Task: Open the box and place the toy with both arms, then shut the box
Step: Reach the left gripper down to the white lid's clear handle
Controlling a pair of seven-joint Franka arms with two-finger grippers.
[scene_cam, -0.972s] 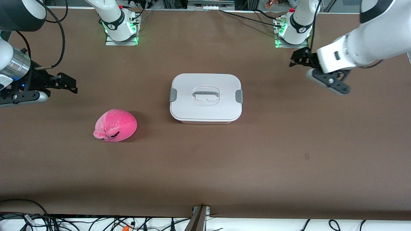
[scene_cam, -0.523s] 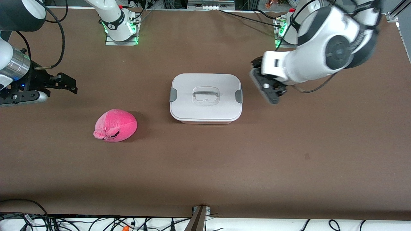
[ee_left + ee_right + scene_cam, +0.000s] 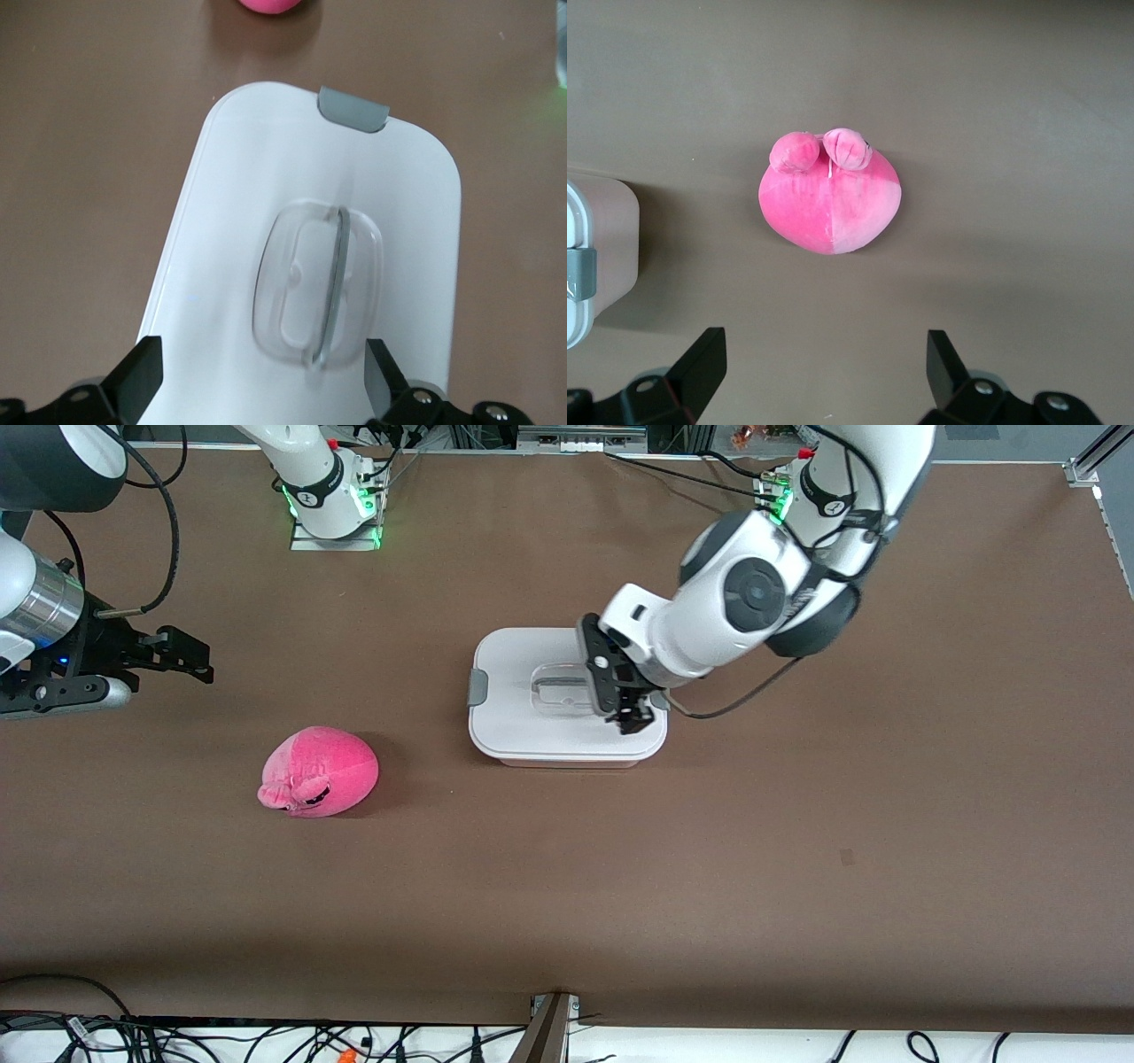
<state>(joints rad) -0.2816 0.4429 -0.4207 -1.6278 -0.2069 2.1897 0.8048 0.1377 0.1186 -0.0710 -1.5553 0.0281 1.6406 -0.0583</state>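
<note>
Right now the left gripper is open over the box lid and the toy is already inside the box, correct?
Not quite. The toy lies on the table, toward the right arm's end, outside the box, whose lid is on; the front view shows it. The left gripper is indeed open over the lid.

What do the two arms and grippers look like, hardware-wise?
Both arms are glossy white with dark grey joint caps; black cables run along them. The left gripper and right gripper are black two-finger units. The right arm has a silver wrist collar. The bases glow green.
</note>
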